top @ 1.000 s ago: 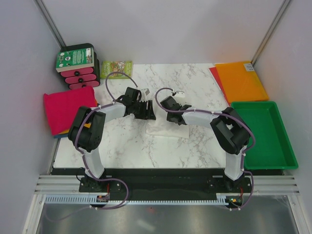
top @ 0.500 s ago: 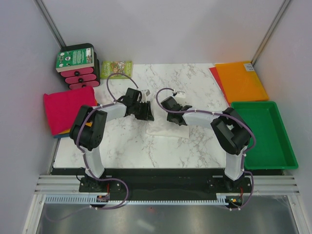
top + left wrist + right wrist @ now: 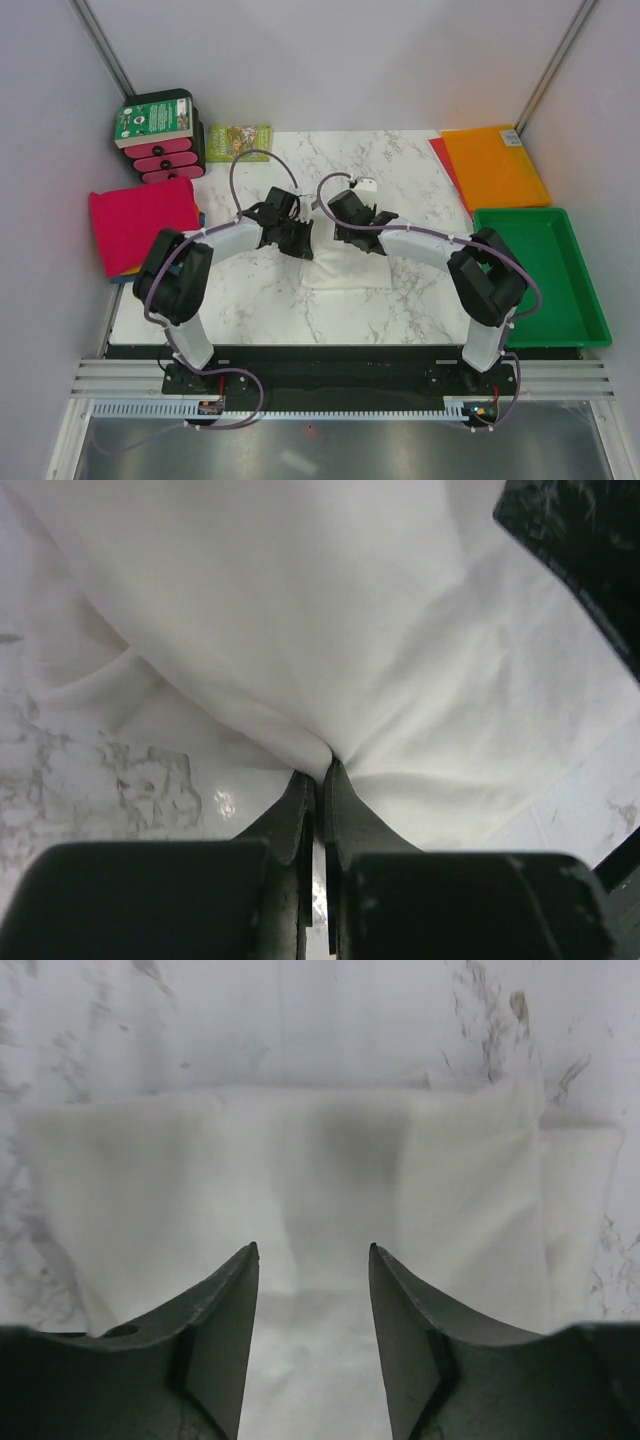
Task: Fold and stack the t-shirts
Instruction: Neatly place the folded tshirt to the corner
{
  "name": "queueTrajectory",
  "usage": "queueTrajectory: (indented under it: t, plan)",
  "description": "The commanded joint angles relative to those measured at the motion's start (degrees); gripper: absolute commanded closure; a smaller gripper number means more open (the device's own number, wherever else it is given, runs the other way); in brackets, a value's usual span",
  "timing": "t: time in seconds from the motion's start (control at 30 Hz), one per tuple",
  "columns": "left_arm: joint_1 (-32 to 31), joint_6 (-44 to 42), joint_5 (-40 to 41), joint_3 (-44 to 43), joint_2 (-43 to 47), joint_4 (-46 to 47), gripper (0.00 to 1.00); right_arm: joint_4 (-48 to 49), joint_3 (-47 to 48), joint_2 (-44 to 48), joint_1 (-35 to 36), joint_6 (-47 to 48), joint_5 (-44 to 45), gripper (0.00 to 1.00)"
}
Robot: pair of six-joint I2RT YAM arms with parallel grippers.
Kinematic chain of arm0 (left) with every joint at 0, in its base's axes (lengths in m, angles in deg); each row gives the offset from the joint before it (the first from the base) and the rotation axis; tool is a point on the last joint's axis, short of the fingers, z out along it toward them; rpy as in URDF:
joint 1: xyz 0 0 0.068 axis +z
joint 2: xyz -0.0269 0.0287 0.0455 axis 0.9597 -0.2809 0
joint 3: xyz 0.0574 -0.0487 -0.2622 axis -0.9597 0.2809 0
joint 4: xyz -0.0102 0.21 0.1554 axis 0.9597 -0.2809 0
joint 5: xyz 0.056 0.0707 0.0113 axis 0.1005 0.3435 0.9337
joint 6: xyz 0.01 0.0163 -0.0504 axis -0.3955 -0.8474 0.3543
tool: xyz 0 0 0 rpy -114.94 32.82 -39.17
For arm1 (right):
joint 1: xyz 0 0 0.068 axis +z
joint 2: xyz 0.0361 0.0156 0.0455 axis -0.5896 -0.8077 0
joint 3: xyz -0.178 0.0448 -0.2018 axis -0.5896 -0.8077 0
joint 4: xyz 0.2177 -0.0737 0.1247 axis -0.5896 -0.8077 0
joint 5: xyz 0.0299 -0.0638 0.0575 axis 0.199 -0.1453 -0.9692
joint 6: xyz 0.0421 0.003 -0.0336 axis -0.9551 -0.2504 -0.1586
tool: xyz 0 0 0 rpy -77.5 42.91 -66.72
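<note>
A folded white t-shirt [image 3: 345,268] lies mid-table on the marble top. My left gripper [image 3: 300,238] is at the middle of its left edge, shut on a pinch of the white cloth [image 3: 400,630], which bunches at the fingertips [image 3: 322,770]. My right gripper [image 3: 352,236] hovers over the shirt's rear edge, open with nothing between its fingers [image 3: 312,1250]. Below it the white shirt [image 3: 300,1160] lies flat. At the left edge sits a pile with the magenta-pink shirt [image 3: 140,220] on top. Orange [image 3: 135,268] and blue [image 3: 200,216] cloth peek out underneath.
A flat orange sheet [image 3: 495,165] lies at the back right over a red one. In front of it is a green tray [image 3: 545,275]. A black box with pink drawers [image 3: 160,135] and a green packet [image 3: 240,137] stand at the back left.
My left gripper has closed onto the white shirt's edge. My right gripper has opened and let the cloth go. The shirt now lies broader toward the front.
</note>
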Motion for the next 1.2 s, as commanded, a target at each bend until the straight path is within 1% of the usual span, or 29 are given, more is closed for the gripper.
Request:
queueTrajectory:
  t: [0.0, 0.1, 0.2, 0.4, 0.53, 0.67, 0.73, 0.83, 0.9, 1.0, 1.17]
  plan:
    - [-0.8, -11.2, 4.8, 0.5, 10.3, -6.0, 0.98, 0.5, 6.3, 9.0, 0.5, 3.5, 2.1, 0.43]
    - [-0.7, -15.9, 7.1, 0.5, 15.8, -7.9, 0.98, 0.2, 6.3, 12.7, 0.8, 3.9, 3.8, 0.41]
    - [-0.6, -17.7, 8.9, 0.2, 20.9, -9.6, 0.98, -0.1, 4.5, 15.7, 1.0, 4.0, 4.9, 0.42]
    - [0.2, -18.2, 12.8, -1.7, 27.4, -15.7, 0.98, -0.5, -1.5, 20.9, 1.1, 2.8, 5.7, 0.42]
    - [3.3, -19.3, 14.6, -3.1, 30.3, -17.8, 0.98, -0.5, -4.5, 24.1, 1.2, 2.4, 6.0, 0.43]
    - [9.9, -21.2, 14.7, -7.4, 29.9, -19.3, 0.98, -0.5, -6.4, 26.0, 1.1, 2.8, 6.1, 0.43]
    - [11.8, -22.8, 15.2, -11.0, 29.2, -19.4, 0.98, -0.5, -7.2, 26.9, 1.1, 2.8, 6.0, 0.43]
    - [16.4, -24.5, 15.2, -17.0, 27.2, -20.9, 0.98, -0.5, -8.3, 28.3, 1.1, 3.4, 6.2, 0.43]
    - [17.8, -25.0, 14.8, -21.2, 25.4, -22.4, 0.98, -0.5, -9.0, 29.0, 1.2, 3.6, 6.7, 0.43]
    - [19.4, -25.4, 15.3, -24.8, 23.9, -23.4, 0.98, -0.3, -10.0, 29.8, 1.1, 4.0, 7.3, 0.44]
    - [19.8, -25.9, 17.1, -27.7, 22.6, -24.8, 0.98, 1.0, -11.6, 30.2, 1.2, 4.1, 7.2, 0.44]
